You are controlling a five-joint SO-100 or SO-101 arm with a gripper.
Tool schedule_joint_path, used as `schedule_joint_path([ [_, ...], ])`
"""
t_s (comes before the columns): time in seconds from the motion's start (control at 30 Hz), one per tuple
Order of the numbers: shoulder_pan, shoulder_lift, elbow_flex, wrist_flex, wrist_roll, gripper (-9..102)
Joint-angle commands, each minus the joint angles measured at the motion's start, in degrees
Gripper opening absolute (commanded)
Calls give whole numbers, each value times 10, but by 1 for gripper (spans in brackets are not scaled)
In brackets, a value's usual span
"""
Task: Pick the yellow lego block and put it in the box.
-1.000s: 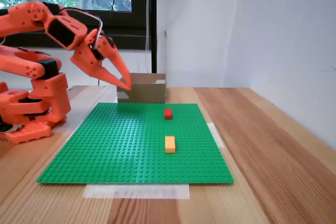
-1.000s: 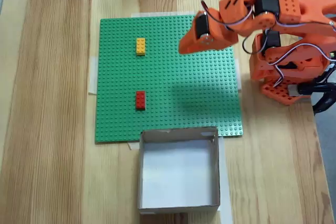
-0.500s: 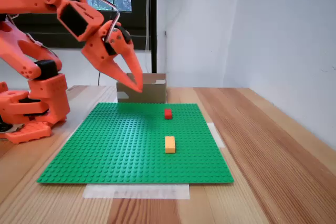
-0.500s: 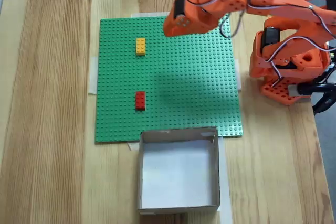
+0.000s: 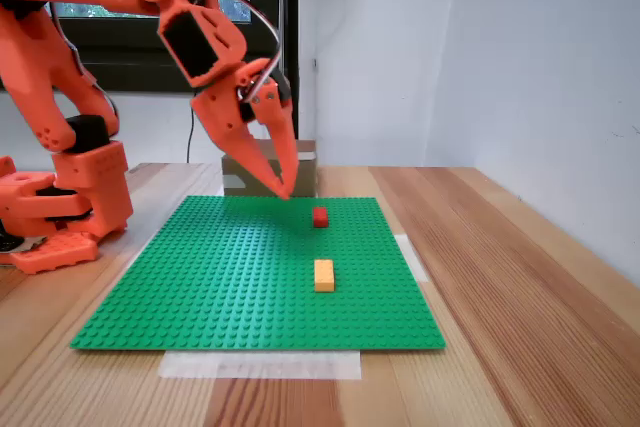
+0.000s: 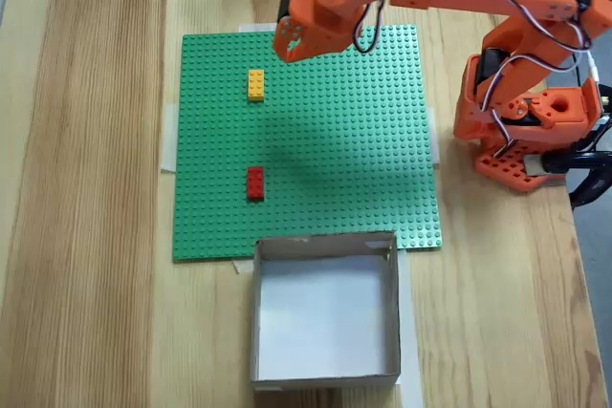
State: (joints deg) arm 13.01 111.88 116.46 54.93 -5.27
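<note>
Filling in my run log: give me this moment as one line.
phase: approach | claw: empty, above baseplate | yellow lego block: on baseplate | box: empty

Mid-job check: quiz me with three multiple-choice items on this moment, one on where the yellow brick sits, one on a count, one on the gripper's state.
1. Where is the small yellow-orange plastic lego block?
A. Inside the box
B. On the flat green studded baseplate
C. Between the fingers

2. How many bricks lie on the baseplate?
A. One
B. Two
C. Three

3. What is the orange gripper doing?
A. Hanging above the baseplate, holding nothing
B. Clamped on the small red brick
C. Resting inside the box

Answers: 1 B, both fixed views show the block lying on the studs. 2 B, one yellow-orange and one red. 3 A, the fingers taper to a point in the air, apart from both bricks; the low brown cardboard box holds nothing.
</note>
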Motion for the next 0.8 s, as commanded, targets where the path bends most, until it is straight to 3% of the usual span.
schedule_joint_path([
  [0.0, 7, -35, -55, 10, 5, -1],
  [0.77, -12, -151, -127, 40, -5, 1],
])
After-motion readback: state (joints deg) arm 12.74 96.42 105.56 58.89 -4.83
